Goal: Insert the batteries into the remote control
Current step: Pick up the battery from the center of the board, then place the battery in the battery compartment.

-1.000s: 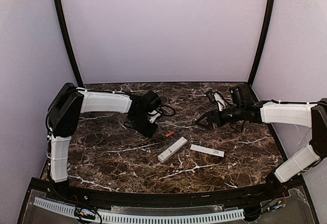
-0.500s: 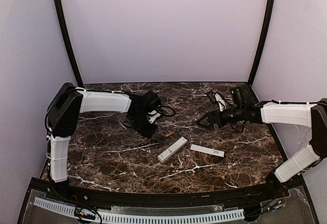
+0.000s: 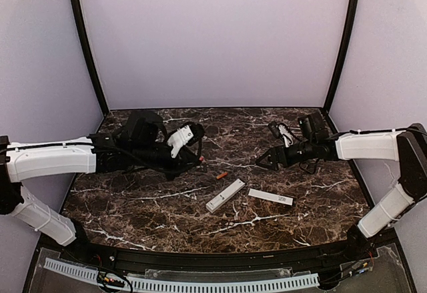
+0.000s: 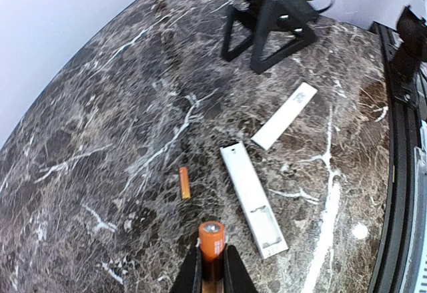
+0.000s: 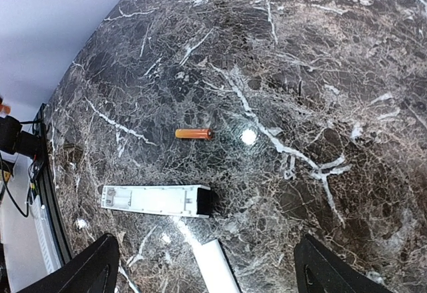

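Left gripper [image 4: 211, 269] clamped on battery [image 4: 211, 236]. Second battery [image 3: 221, 174] loose at twelve o'clock of remote control [image 3: 225, 195], overhead view. Right gripper [image 3: 262, 162] jaws apart.

A dark brown marble table [image 3: 147, 213] veined with white sits between pale lilac walls [image 3: 213, 39]. A thin, flat white cover strip [image 3: 270, 197] lies on it, right of centre. Two black poles [image 3: 85, 46] rise at the back corners. A white slotted rail [image 3: 200, 283] runs along the near edge.

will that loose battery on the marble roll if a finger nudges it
Probably: the loose battery is a small cylinder lying on its side on a glossy marble table, so a sideways nudge likely rolls it. It looks rigid, and probably light.
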You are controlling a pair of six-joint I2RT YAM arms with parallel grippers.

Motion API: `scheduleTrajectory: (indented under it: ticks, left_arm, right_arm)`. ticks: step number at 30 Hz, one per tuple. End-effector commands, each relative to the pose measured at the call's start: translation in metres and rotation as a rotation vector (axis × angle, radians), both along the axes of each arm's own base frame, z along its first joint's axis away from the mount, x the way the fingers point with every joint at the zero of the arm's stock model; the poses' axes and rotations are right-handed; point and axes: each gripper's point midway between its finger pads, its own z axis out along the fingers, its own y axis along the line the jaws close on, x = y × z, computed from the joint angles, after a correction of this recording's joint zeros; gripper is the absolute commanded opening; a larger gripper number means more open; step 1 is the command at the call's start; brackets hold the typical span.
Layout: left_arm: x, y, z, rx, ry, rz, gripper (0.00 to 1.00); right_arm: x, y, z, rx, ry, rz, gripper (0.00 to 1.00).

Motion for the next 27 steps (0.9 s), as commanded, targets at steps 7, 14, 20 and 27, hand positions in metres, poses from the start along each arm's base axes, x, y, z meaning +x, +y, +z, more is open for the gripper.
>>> scheduleTrajectory:
  ticks: [7, 14, 20, 27]
  left_arm:
    - [-0.038, -0.017, 0.022, -0.075, -0.292, -0.196, 0.00]
    - [-0.030, -0.028, 0.000, -0.054, -0.160, -0.130, 0.00]
    - [-0.024, -0.038, -0.030, -0.012, -0.036, -0.076, 0.00]
    - [-0.024, -0.051, -0.069, -0.004, 0.128, 0.006, 0.00]
  right_arm:
    - [0.001, 0.015, -0.016, 0.059, 0.099, 0.058, 0.73]
    - [-0.003, 0.030, -0.036, 0.044, 0.166, 0.097, 0.60]
    - [-0.006, 0.047, -0.052, 0.017, 0.203, 0.130, 0.56]
    - [-0.004, 0.061, -0.069, -0.003, 0.231, 0.148, 0.50]
